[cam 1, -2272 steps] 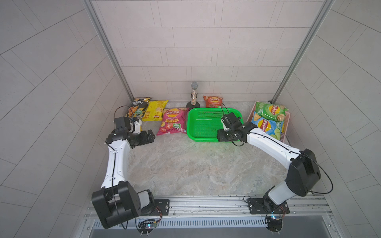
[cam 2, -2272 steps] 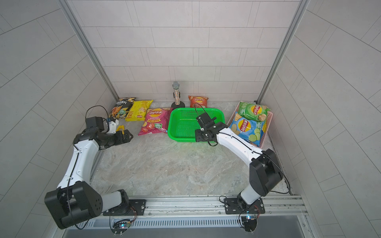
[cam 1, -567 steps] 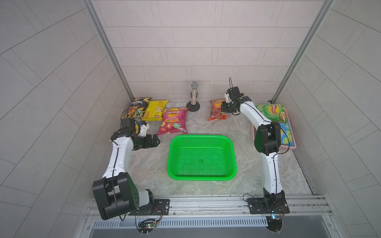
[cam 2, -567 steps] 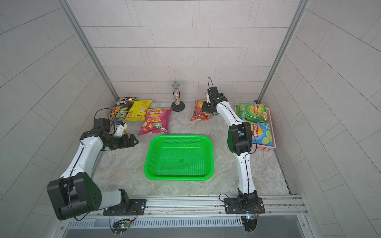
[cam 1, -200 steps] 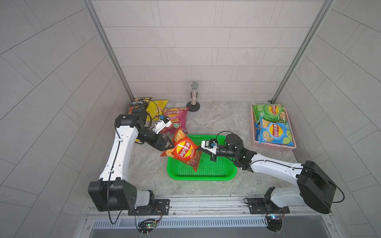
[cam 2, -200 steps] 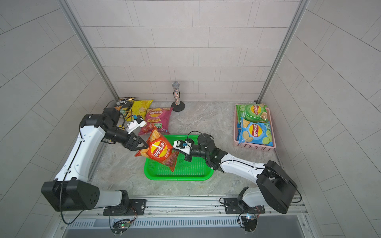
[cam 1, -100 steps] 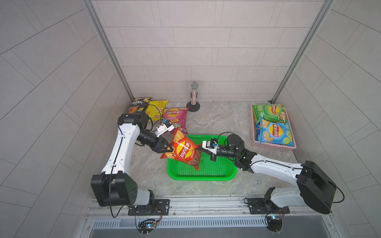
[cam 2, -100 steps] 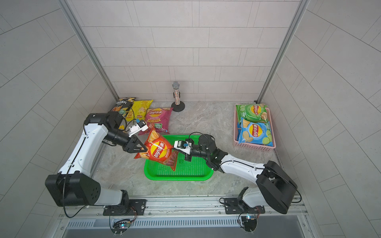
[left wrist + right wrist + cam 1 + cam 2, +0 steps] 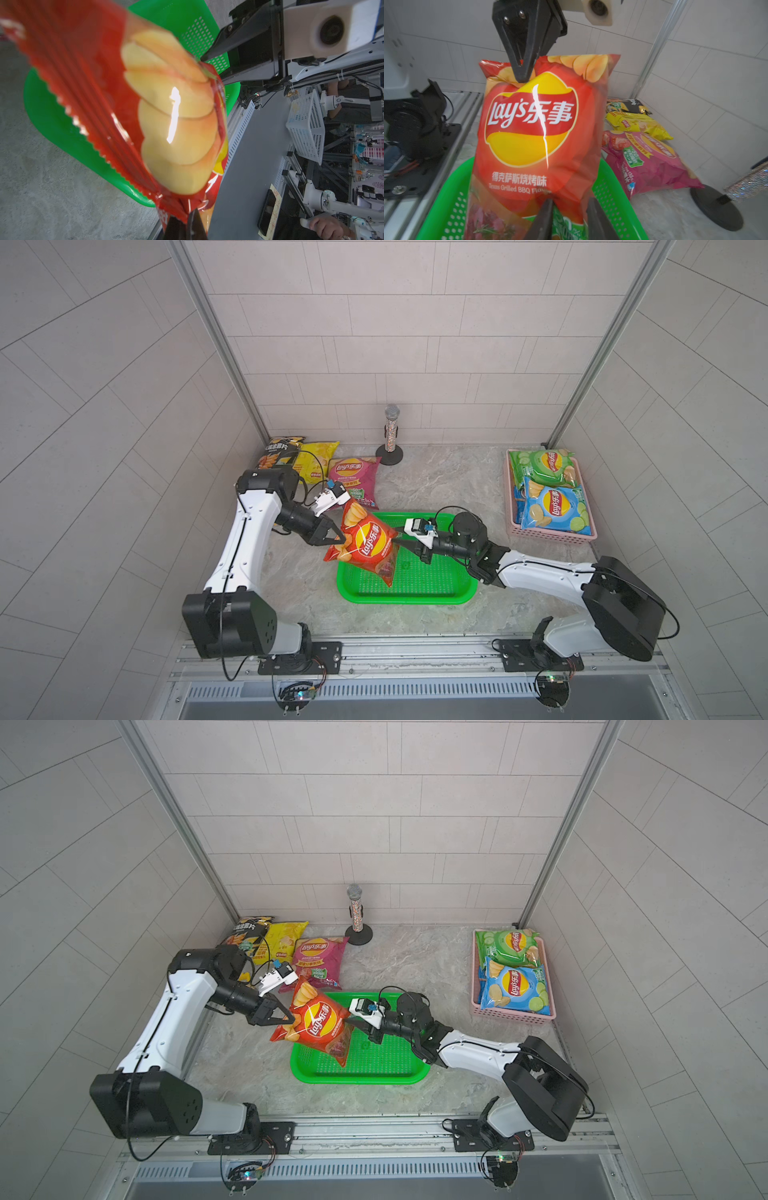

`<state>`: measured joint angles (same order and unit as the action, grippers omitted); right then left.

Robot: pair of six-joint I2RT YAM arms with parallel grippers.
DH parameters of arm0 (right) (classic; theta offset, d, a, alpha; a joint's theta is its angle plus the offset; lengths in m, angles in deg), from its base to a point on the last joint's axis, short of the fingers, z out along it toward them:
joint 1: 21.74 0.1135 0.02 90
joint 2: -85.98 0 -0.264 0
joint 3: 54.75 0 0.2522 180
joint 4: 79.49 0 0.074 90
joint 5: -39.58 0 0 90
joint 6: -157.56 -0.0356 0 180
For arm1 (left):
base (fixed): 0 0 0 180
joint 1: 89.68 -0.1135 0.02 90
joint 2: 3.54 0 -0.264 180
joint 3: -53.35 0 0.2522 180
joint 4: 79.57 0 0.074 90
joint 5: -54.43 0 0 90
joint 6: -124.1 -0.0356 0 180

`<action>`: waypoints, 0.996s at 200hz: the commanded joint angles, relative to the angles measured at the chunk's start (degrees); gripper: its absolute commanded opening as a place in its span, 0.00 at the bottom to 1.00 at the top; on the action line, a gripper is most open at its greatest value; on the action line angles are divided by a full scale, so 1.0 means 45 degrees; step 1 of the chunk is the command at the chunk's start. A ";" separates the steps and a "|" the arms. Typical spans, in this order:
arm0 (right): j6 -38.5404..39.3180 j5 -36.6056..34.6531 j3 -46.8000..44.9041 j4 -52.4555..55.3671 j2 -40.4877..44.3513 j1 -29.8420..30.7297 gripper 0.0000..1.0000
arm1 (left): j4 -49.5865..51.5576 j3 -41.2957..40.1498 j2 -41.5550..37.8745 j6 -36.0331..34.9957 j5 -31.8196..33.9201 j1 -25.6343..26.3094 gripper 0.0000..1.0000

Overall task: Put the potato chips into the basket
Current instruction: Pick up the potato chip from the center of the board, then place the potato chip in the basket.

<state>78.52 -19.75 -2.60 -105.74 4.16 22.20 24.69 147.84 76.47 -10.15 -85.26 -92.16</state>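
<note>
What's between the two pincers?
The red-orange chip bag, hanging over the green basket. The left pincer pinches it; the right pincer is open. Both top views show it.

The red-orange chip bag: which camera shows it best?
The right wrist view: the red-orange chip bag fills it, front and logo sharp. Both top views show the bag small, held over the green basket. The left wrist view shows only a blurred close-up.

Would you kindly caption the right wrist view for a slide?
The left tool pinches the red bag over the basket; the right tool is open at its edge.
</note>
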 commanded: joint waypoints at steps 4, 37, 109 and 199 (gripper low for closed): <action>-0.0754 -0.1416 -0.0034 -0.0335 -0.0140 0.0020 0.55 | -0.0598 -0.0498 -0.0685 0.1276 0.0200 0.0025 0.00; -0.0984 -0.2016 0.0121 0.0627 -0.0157 0.0030 0.56 | -0.2351 -0.1632 -0.1233 0.2985 0.0434 0.0035 0.00; -0.1975 -0.2485 0.0411 0.0757 -0.1040 0.0534 0.56 | -0.5540 -0.2681 -0.1760 0.5554 0.2165 0.0033 0.00; -0.2426 -0.3182 0.1799 0.1997 -0.3108 0.1533 0.49 | -0.4881 -0.2332 -0.1995 0.5037 0.1805 0.0306 0.02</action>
<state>69.01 -32.25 4.16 -98.96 -8.08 28.04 1.72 135.36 69.19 13.72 -74.64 -91.40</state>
